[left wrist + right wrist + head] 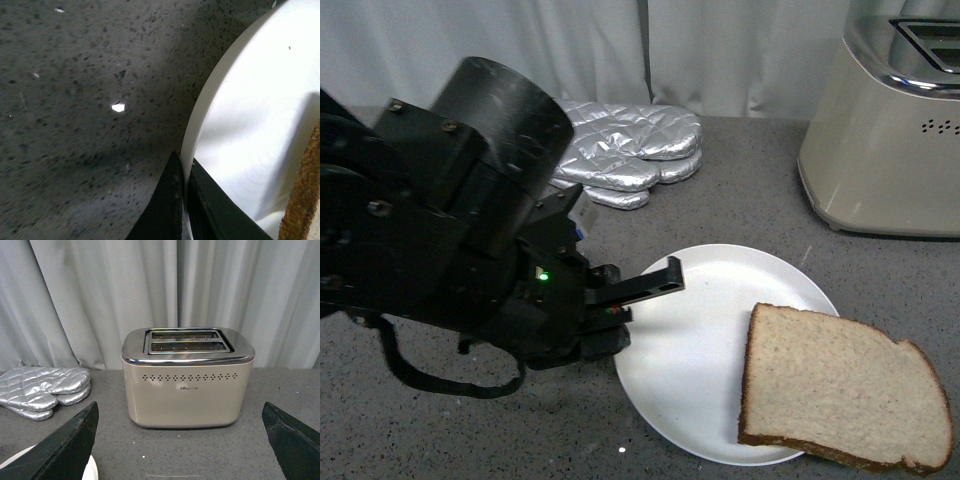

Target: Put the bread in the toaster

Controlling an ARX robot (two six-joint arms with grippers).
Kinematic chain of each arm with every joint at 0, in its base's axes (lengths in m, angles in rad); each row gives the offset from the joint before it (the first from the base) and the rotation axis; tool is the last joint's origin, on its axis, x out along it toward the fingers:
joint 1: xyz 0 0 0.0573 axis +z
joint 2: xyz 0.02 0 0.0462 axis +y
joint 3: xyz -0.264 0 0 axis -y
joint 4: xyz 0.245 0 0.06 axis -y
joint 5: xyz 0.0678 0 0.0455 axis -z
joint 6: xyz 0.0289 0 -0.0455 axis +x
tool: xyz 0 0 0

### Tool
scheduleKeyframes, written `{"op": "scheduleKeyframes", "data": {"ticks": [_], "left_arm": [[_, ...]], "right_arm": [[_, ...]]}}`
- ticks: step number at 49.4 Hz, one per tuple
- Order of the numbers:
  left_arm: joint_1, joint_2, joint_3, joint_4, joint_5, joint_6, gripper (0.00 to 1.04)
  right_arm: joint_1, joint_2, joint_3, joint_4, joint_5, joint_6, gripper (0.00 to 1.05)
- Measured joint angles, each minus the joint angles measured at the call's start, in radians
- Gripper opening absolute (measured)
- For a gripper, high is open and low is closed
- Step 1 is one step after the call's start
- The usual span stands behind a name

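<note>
Grey speckled desk [740, 190] with a white plate [690, 350] on it. The bread [840, 390] lies flat on the plate's right side, its crust hanging over the rim. The toaster [885, 140] stands at the back right, well apart from the bread, slots up. Silver quilted oven mitts [630, 150] are stacked at the back by the pale curtain [720, 50], left of the toaster. The left end effector [184, 162] is clenched on the plate's left rim, one finger either side, and that bulky arm blocks most of the left of the front view. The right end effector [180, 410] is released, fingers wide apart, facing the toaster
</note>
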Motion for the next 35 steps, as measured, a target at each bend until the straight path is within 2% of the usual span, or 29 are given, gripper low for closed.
{"op": "scheduleKeyframes", "data": {"ticks": [8, 16, 27, 31, 35], "left_arm": [[-0.077, 0.094, 0.106, 0.017, -0.061, -0.116, 0.04], [-0.091, 0.14, 0.164, 0.01, -0.09, -0.187, 0.05], [-0.07, 0.131, 0.157, 0.009, -0.103, -0.196, 0.4], [-0.019, 0.085, 0.098, 0.043, -0.101, -0.193, 0.56], [0.069, 0.007, 0.012, 0.091, -0.09, -0.179, 0.7]], "right_arm": [[0.0, 0.0, 0.0, 0.0, 0.0, 0.0, 0.95], [0.0, 0.0, 0.0, 0.0, 0.0, 0.0, 0.95], [0.0, 0.0, 0.0, 0.0, 0.0, 0.0, 0.95], [0.0, 0.0, 0.0, 0.0, 0.0, 0.0, 0.95], [0.0, 0.0, 0.0, 0.0, 0.0, 0.0, 0.95]]}}
